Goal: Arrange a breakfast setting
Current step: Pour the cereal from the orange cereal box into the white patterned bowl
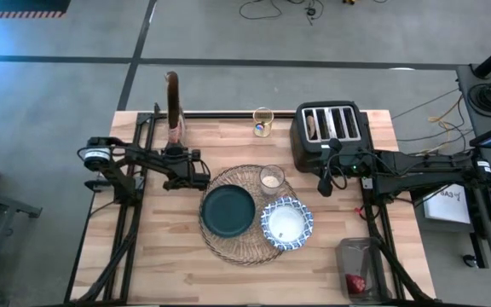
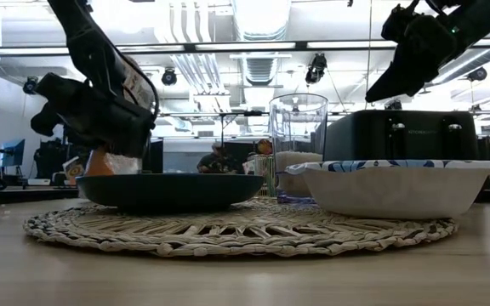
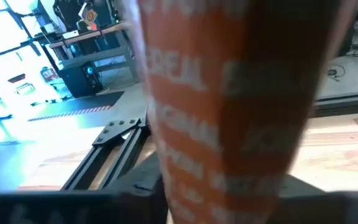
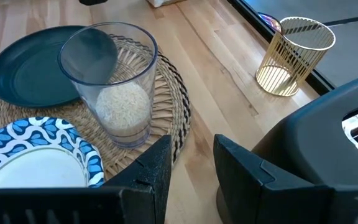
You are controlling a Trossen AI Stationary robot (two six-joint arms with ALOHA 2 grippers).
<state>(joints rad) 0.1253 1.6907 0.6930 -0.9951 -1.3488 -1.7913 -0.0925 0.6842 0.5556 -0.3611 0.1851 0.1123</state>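
The wicker placemat [image 1: 228,254] lies mid-table. On it rest the dark teal plate [image 1: 228,211], the blue-and-white bowl [image 1: 285,223] and the clear glass [image 1: 271,177], which holds white grains [image 4: 124,106]. My left gripper [image 1: 177,152] is at the foot of the tall red-and-brown cereal bag [image 1: 173,102], which fills the left wrist view [image 3: 229,112]. My right gripper [image 4: 192,165] is open and empty. It hovers between the glass and the black toaster [image 1: 331,128]. Toasted bread [image 1: 314,126] sits in one toaster slot. A dark-red fruit [image 1: 356,283] lies in a clear tub. My left gripper has the cereal bag's lower part [image 3: 222,186] between its two fingers, which show only as dark blurs on either side. The fingers come level from the table's near side. The bag stands upright. Whether its base is on the table I cannot tell.
A gold wire cup [image 1: 263,122] stands at the far edge, left of the toaster. The clear tub [image 1: 361,269] sits at the near right corner. Bare wood lies left of and in front of the placemat. A person [image 2: 219,161] shows far behind the table.
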